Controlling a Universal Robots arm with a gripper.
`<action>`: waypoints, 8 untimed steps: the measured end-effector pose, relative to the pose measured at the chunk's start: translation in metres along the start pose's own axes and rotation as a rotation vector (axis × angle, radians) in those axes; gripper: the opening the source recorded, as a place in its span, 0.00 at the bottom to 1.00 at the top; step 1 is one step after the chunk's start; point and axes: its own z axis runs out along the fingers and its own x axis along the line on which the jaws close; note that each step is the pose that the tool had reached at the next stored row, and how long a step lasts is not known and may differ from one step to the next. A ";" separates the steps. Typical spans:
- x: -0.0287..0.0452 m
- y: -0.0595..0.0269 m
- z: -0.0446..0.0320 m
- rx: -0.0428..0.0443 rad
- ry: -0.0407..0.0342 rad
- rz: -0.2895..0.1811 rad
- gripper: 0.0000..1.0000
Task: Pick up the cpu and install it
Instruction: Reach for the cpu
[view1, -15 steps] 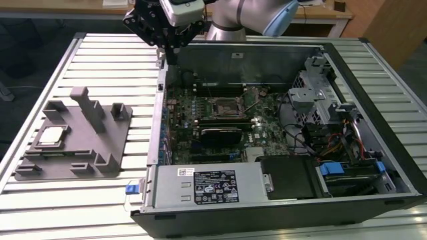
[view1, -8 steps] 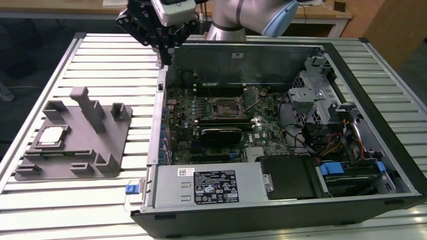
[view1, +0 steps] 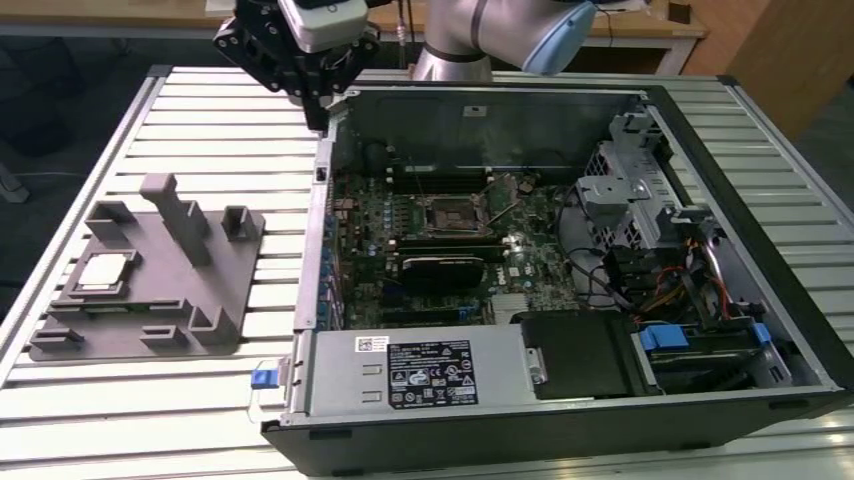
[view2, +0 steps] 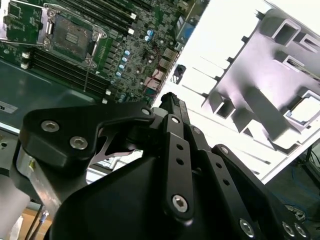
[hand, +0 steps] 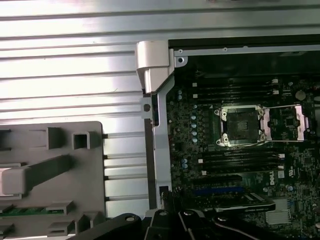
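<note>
The cpu (view1: 104, 272) is a small silver-topped square lying in a recess of the grey fixture block (view1: 160, 290) at the exterior view's left. The second wrist view shows the cpu (view2: 306, 109) in the same recess. My gripper (view1: 318, 118) hangs above the case's far left corner, well away from the cpu, with its black fingers drawn together to one narrow tip and nothing held. The gripper (view2: 170, 100) looks the same in the second wrist view. The motherboard socket (view1: 447, 213) sits in the middle of the board, and the first wrist view shows the socket (hand: 240, 125) with its metal frame swung open.
The open computer case (view1: 694, 130) lies on its side on a slatted metal table (view1: 200, 100). Inside it are a power supply (view1: 414, 372), drive cages and cables (view1: 667, 270). Upright posts (view1: 174, 215) rise from the fixture block.
</note>
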 end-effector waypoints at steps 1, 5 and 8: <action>0.0020 -0.0001 -0.0001 -0.0001 -0.0003 0.000 0.11; 0.0098 -0.0007 -0.0004 -0.0004 -0.0013 0.000 0.11; 0.0153 -0.0012 -0.0005 -0.0007 -0.0022 0.000 0.11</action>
